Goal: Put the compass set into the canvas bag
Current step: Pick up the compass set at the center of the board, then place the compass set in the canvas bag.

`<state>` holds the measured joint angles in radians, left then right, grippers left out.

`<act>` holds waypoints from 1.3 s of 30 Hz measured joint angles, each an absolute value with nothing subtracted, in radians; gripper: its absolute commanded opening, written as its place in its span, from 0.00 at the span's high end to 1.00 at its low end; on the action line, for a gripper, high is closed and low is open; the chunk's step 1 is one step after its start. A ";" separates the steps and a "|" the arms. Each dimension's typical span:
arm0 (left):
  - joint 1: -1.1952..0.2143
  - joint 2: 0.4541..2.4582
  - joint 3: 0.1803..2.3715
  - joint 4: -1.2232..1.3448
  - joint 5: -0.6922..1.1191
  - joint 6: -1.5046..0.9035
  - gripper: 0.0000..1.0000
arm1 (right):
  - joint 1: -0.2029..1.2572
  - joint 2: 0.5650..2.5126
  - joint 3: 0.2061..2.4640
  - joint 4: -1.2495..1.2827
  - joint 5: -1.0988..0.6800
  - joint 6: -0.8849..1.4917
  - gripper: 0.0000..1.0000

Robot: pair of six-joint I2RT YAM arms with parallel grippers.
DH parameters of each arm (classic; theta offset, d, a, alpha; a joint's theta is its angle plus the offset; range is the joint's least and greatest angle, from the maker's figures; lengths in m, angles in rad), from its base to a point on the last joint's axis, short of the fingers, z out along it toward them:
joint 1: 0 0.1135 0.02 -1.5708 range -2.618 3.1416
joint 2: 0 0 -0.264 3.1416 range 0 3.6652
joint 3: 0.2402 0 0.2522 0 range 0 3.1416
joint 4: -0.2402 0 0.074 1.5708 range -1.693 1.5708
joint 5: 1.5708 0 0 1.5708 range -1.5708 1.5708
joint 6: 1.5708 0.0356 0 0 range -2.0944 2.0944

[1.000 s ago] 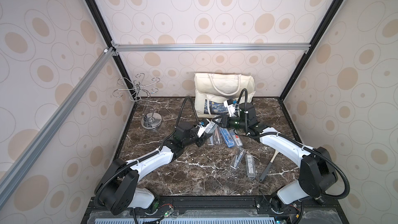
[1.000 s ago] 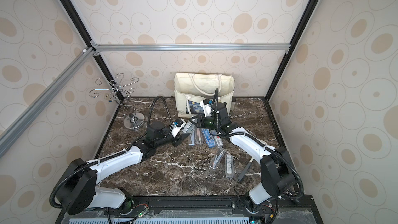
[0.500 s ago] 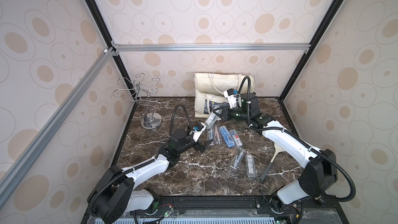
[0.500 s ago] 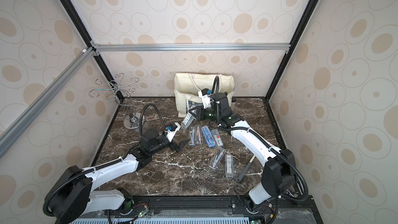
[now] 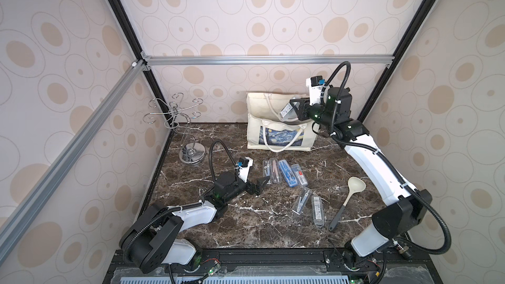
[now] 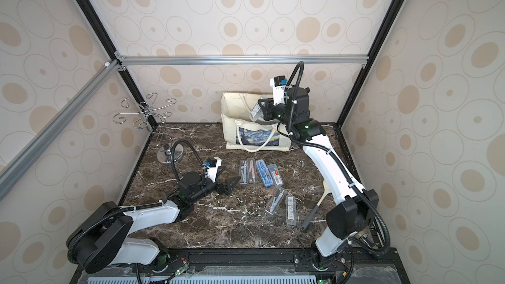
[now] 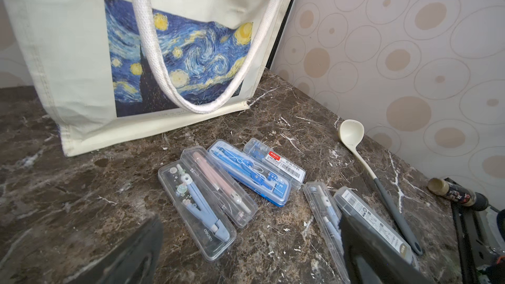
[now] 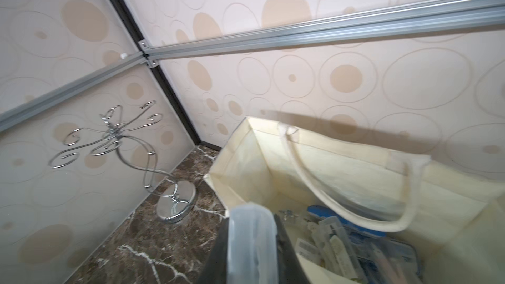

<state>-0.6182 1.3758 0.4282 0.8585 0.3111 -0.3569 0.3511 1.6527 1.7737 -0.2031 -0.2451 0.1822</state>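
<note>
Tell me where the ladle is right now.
In a top view the ladle lies flat on the marble table, on the robot's right side, just right of the nearest compass case.

The right claw (image 5: 293, 109) now lifts the compass case (image 5: 285, 111) over the mouth of the canvas bag (image 5: 257, 132), it seems. The left claw (image 5: 261, 184), opened, sits drawn back.

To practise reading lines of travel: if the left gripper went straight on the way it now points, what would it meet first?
Probably the clear case with the light-blue compass, lying just ahead. The open left gripper points at its near end, though depth is unclear.
</note>
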 measured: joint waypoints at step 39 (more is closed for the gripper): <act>-0.619 1.362 0.499 0.518 0.056 -0.421 0.00 | 0.235 2.205 2.317 -0.636 -0.094 0.023 0.51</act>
